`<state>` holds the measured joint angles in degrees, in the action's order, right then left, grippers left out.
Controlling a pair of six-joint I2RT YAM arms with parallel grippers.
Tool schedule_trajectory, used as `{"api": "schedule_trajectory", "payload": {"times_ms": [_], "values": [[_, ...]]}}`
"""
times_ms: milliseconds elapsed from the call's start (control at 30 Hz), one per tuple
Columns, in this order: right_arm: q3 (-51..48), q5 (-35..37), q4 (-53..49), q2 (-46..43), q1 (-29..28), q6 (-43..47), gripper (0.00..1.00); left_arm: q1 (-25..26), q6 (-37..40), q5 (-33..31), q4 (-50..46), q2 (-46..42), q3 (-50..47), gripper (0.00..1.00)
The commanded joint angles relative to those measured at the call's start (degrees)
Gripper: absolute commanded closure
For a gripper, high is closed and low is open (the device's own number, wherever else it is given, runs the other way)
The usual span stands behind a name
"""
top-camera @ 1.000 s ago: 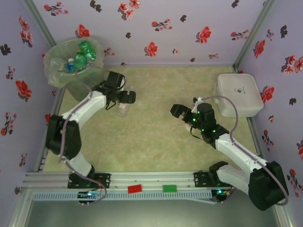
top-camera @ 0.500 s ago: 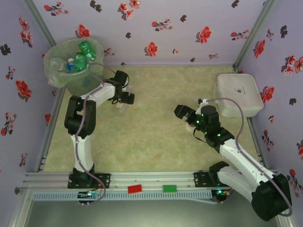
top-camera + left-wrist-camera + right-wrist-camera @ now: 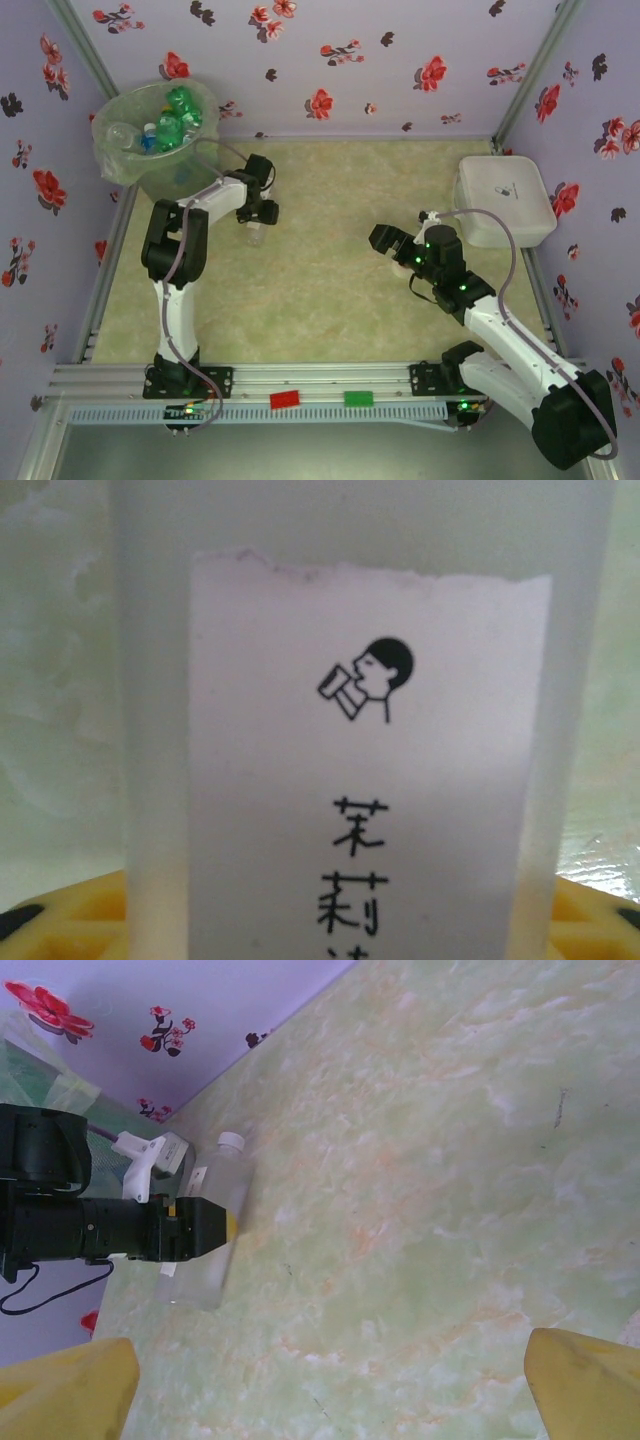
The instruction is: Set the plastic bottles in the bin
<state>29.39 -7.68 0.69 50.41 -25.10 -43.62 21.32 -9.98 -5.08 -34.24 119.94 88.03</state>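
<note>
You read | clear plastic bottle (image 3: 155,780), white paper label (image 3: 280,780): black drawing of a drinking head, characters 茉莉 beneath, third cut off | white rectangular lidded box (image 3: 500,215): mark too small.

I'm looking at a pale green marbled table (image 3: 330,300) that is carrying a few things. A clear bottle (image 3: 256,236) with a white cap is lying on its side toward the far left, near the bin (image 3: 178,178), which is standing in the far-left corner. A white lidded box (image 3: 503,200) is sitting at the far right.
</note>
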Motion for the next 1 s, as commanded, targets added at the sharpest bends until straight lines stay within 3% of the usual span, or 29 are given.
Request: {"api": "schedule_trajectory", "payload": {"times_ms": [0, 233, 500, 767, 967], "values": [[-0.2, 0.8, 1.3, -0.1, 0.2, 1.2, 0.0, 0.1, -0.4, 1.0, -1.7, -3.3, 0.5, 0.48], [0.1, 0.3, 4.9, 1.1, 0.2, 1.1, 0.0, 0.1, 0.8, 1.2, -6.1, -12.5, 4.4, 0.51], [1.7, -2.6, 8.8, 4.9, 0.2, 1.2, 0.0, -1.8, 3.6, 1.0, -14.6, -22.1, 17.2, 0.52], [2.2, -4.3, 12.4, 7.3, 0.2, 1.1, 0.0, -9.2, 5.3, 1.5, -23.4, -25.0, 34.9, 0.53], [5.7, -8.3, 14.7, 10.6, 0.2, 0.5, 0.0, -16.7, 5.9, 2.0, -24.5, -24.8, 41.6, 0.55]]}}
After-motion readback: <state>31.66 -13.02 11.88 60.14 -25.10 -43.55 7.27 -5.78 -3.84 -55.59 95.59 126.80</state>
